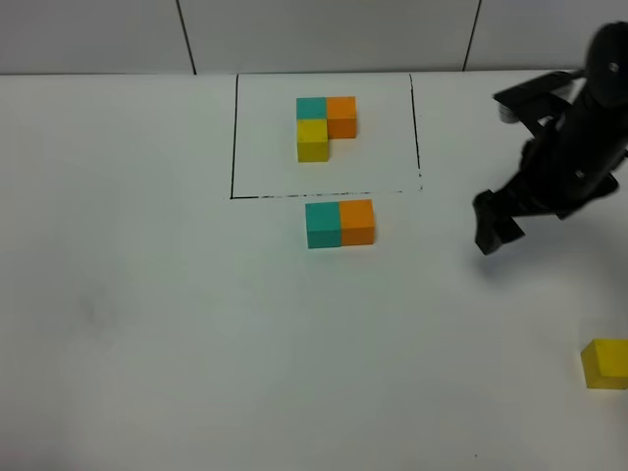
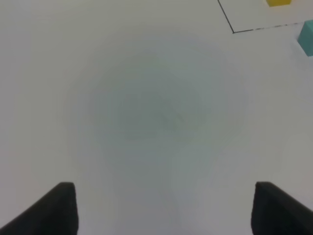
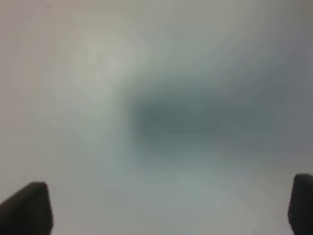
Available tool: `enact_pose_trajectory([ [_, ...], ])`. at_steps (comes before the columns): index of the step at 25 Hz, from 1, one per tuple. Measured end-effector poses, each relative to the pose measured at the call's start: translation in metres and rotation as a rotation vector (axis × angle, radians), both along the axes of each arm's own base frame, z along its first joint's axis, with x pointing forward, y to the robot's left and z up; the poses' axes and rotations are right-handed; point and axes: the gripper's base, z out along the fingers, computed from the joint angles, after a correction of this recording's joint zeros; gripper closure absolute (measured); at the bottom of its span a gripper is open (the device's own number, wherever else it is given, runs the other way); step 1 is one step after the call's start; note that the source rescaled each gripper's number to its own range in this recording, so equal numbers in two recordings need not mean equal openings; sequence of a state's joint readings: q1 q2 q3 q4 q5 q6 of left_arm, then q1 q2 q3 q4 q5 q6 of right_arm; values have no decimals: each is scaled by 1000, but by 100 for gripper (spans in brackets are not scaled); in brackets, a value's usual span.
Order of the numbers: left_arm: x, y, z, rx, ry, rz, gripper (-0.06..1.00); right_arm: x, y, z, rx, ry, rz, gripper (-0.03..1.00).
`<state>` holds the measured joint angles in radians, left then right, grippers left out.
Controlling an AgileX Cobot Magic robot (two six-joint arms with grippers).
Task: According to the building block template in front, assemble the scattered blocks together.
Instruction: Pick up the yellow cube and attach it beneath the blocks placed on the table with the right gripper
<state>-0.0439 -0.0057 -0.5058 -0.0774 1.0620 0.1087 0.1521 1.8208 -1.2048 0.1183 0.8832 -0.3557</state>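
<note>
At the left, the left gripper (image 2: 166, 210) is seen only in its own wrist view, where its two dark fingertips (image 2: 61, 208) are held well apart over the bare white table (image 1: 147, 324), with nothing caught between them. Toward the middle, at the far side of the table, the building block template (image 1: 319, 123) is framed by a thin black outline (image 1: 234, 137). In it a teal cube (image 1: 311, 107) and an orange cube (image 1: 341, 113) are set side by side, and a yellow cube (image 1: 313, 140) is placed against the near face of the teal one. Just outside the near line of that outline, two of the scattered blocks are found joined, the teal block (image 1: 323, 225) on the left touching the orange block (image 1: 357, 222) on the right. Further right, the right gripper (image 1: 496, 224) is seen at the end of its dark arm (image 1: 574, 147), apart from every block. In its blurred wrist view its jaws are shown spread wide with nothing gripped. At the far right edge, toward the front, the yellow block (image 1: 605, 363) is seen alone, well apart from the joined pair.
</note>
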Motion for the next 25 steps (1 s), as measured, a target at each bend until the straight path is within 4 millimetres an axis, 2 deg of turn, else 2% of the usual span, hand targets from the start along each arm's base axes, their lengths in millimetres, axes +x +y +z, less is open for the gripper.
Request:
enact_pose_trajectory([
  [4,0,0,0,0,0,0,22,-50,-32,-4,4,-53,-188,4],
  [8,0,0,0,0,0,0,22,-82,-54,-20,5,-11,-330,8],
  [13,0,0,0,0,0,0,22,-103,-67,-38,2,65,-447,16],
  [17,0,0,0,0,0,0,22,-114,-66,-49,7,87,-466,22],
  [25,0,0,0,0,0,0,22,-133,-66,-67,12,63,-495,23],
])
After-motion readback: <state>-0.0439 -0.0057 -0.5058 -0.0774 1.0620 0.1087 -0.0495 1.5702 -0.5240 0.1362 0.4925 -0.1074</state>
